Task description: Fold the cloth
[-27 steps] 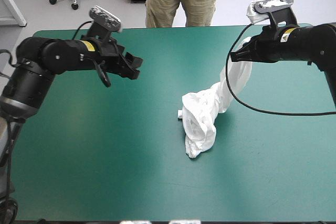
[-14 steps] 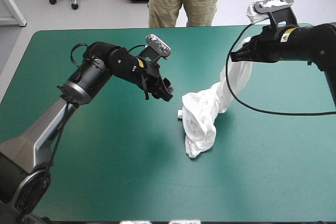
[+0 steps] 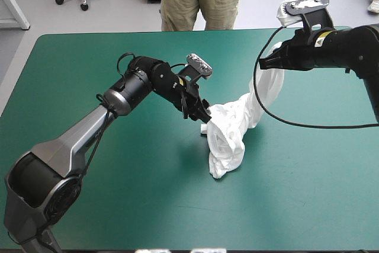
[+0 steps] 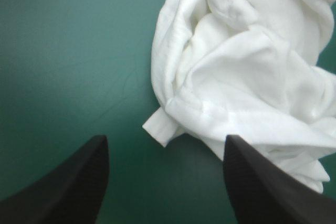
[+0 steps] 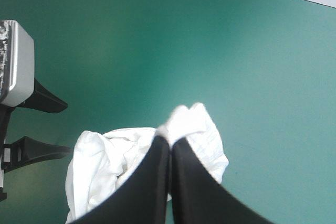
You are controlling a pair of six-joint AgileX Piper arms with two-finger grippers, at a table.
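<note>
The left gripper (image 3: 203, 112) has swung in from the table's (image 3: 89, 164) left, fingers (image 4: 73, 182) spread; a corner of the T-shirt (image 3: 228, 140), perhaps a sleeve, lies just ahead mid-table; its twisted length rises far-right to the right gripper (image 3: 267, 63), clamped on it.

The left hand (image 4: 165, 150) hangs over the teal-green worktop (image 4: 68, 51) with its black fingers (image 4: 73, 187) spread wide; just ahead lies the crumpled white T-shirt (image 4: 247, 72), one hemmed corner poking toward the gap.
</note>
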